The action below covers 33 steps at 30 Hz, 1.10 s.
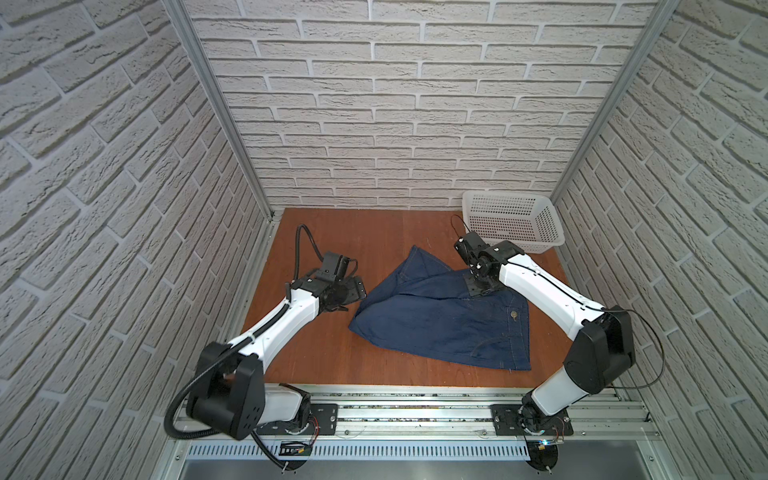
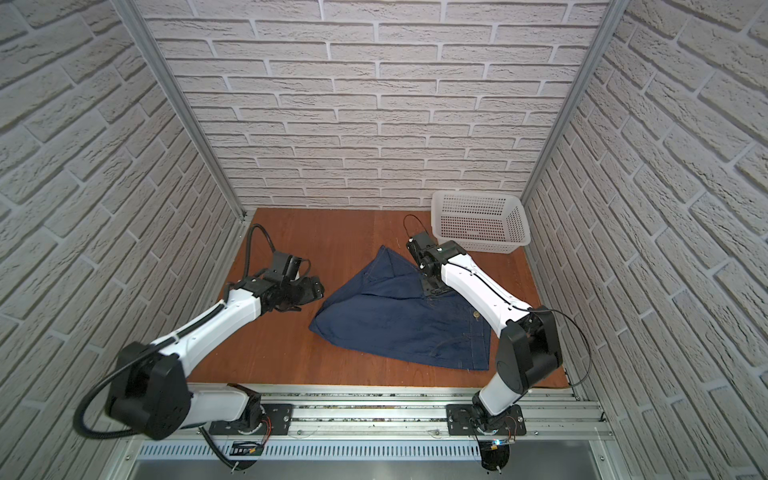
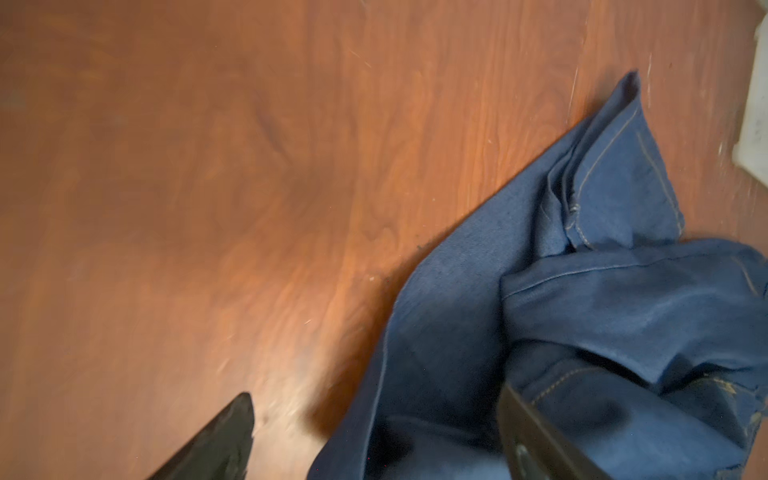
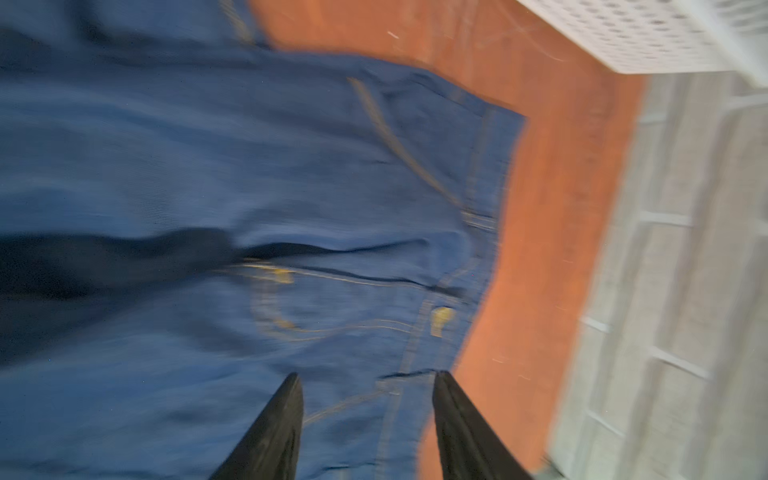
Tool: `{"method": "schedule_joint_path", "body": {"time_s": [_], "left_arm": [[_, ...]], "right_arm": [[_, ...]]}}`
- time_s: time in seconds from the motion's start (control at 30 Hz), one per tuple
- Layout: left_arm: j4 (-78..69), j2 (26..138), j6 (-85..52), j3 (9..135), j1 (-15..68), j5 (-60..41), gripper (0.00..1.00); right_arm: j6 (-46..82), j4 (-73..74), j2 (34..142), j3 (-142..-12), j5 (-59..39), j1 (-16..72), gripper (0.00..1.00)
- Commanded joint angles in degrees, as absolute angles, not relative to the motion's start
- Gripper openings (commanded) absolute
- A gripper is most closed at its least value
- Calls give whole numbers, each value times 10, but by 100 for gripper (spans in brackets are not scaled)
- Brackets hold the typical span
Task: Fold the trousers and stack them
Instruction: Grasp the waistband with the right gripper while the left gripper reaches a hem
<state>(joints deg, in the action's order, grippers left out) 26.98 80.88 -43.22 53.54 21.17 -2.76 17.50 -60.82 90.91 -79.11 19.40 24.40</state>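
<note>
The trousers point(image 1: 440, 324) point(image 2: 399, 328) are dark blue denim with tan stitching. They lie folded into a rough wedge on the brown table, right of the middle, with the metal button point(image 1: 514, 314) up near their right edge. My left gripper point(image 1: 351, 297) point(image 2: 307, 297) hangs just left of the denim's left corner. In the left wrist view the left gripper point(image 3: 374, 395) is wide open over the edge of the trousers point(image 3: 582, 291). My right gripper point(image 1: 478, 286) point(image 2: 432, 286) sits over their far right part. The right gripper point(image 4: 368, 377) is open just above the waistband, holding nothing.
A white perforated basket point(image 1: 513, 220) point(image 2: 478, 220) point(image 4: 644, 37) stands in the far right corner, just behind the right wrist. Brick-pattern walls close in three sides. Bare table point(image 1: 332, 232) shows at the left and back. A metal rail point(image 1: 415, 409) runs along the front.
</note>
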Motion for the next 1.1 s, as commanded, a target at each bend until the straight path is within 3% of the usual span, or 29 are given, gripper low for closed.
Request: {"method": "schedule_joint_path", "body": {"time_s": [0.0,0.33,0.57,1.07], "left_arm": [[201,889,-392,598,208,-108,91],[266,1134,-330,888,234,-198,91],[408,1313,-294,1140,278,-143,91],[533,1539,-289,1466,352,-10,92]], "right_arm": [[207,-546,900,-771,71,247,53],[216,-498,938,-732,67,244,52],[228,-472,939,-697,71,227,52],[260,-411,951,-743,-33,189,51]]}}
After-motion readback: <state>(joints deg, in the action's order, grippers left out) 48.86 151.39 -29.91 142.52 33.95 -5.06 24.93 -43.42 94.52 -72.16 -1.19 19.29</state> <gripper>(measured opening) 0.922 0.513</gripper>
